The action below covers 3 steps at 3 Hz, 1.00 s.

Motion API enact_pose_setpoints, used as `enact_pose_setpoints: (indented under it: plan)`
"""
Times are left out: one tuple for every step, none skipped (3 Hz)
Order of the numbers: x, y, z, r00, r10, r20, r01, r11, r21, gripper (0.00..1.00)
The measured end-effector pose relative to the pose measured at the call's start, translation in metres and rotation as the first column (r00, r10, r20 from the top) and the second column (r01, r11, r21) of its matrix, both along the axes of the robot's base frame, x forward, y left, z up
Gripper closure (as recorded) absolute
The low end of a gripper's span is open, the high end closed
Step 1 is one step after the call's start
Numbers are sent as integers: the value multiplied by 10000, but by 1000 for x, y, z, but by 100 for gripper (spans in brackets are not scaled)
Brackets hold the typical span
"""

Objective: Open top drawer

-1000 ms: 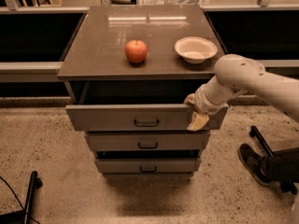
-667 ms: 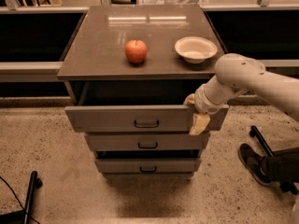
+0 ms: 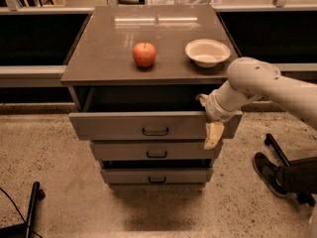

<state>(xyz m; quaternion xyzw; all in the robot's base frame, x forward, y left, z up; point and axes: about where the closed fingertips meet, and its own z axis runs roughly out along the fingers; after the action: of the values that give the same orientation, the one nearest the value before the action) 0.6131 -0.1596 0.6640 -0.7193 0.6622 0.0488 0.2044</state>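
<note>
Closest to us, low and to the right of the top drawer, a person's black shoe sits on the speckled floor. Under the top drawer are two shorter grey drawers, the bottom drawer (image 3: 129, 175) and the middle drawer (image 3: 124, 150). Only the middle one looks pushed in.

The wide grey top drawer (image 3: 124, 125) is just under the desk top. It is partly pulled out, and a dark gap shows behind its front. Its small dark loop handle (image 3: 155, 131) is in the middle of the front, with nothing on it.

The pale gripper (image 3: 210, 123) is at the right end of the top drawer's front. One of its fingers (image 3: 213, 135) hangs down the outside of the front, and the other pokes in behind the top edge. They are spread open around the front panel, not pinching it.

The gripper is off to one side, so I think the pull should be slow, flat and straight out. A sideways tug could twist the drawer and jam it.

The drawer's long side runs left to right. Its front faces us, and it slides toward us.

Past the top drawer, on the brown desk (image 3: 104, 48), are a round red apple (image 3: 144, 54) and a white bowl (image 3: 207, 52).
</note>
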Motion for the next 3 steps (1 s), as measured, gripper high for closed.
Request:
enact_pose_setpoints:
  plan:
    - [3,1,-7,9994,39,-339,-46,9998,-205,0]
    - [-1,-3,-17,9960,16,-891,-49,9993,-367,9]
    - [-19,-5,-23,9893,63,-1460,-170,9973,-716,25]
